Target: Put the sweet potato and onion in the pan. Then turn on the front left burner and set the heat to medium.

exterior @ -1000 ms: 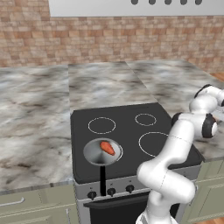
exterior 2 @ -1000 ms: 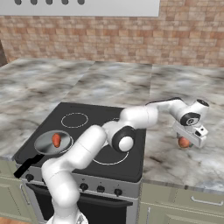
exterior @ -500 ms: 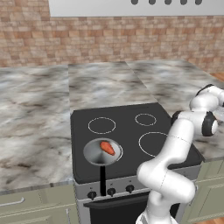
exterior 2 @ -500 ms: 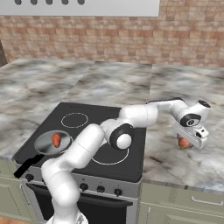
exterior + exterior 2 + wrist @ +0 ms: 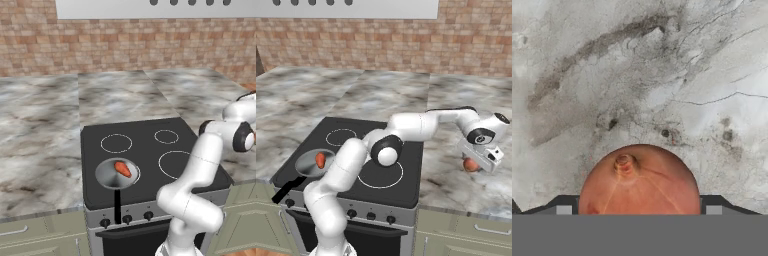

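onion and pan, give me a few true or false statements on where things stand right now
1. The sweet potato lies in the pan. True.
2. The onion is in the pan too. False: it sits on the marble counter to the right of the stove.
3. The gripper is at the onion with its jaws on either side. True.
4. The pan stands on the back right ring. False: it is at the stovetop's front left.
5. The pan's handle points to the wall. False: it points to the front edge.
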Available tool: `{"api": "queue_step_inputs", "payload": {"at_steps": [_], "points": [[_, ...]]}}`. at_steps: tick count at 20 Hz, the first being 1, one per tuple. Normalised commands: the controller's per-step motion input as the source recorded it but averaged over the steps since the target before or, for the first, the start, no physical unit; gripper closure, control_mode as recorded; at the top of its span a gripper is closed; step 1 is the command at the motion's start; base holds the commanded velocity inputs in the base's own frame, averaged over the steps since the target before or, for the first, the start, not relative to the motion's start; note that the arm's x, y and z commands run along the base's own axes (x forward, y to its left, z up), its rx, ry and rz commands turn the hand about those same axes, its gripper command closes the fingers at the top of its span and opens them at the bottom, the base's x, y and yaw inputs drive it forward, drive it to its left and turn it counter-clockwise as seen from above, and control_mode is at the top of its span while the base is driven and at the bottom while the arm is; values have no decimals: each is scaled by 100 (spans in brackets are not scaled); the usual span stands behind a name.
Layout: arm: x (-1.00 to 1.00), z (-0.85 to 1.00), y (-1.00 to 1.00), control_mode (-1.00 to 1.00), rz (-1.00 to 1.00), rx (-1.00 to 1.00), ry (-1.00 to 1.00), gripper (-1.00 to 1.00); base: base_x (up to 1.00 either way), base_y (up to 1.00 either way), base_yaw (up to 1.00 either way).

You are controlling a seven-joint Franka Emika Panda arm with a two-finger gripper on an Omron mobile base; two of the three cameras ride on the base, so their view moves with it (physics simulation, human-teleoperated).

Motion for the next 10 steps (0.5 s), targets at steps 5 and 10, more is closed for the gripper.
{"api": "queue_step_inputs", "payload": {"at_steps": [5,10], "points": [[-48,51,53,-100,0,0,0,100,0,0,0],[-16,31,80,-100,1,0,0,100,0,0,0]]}}
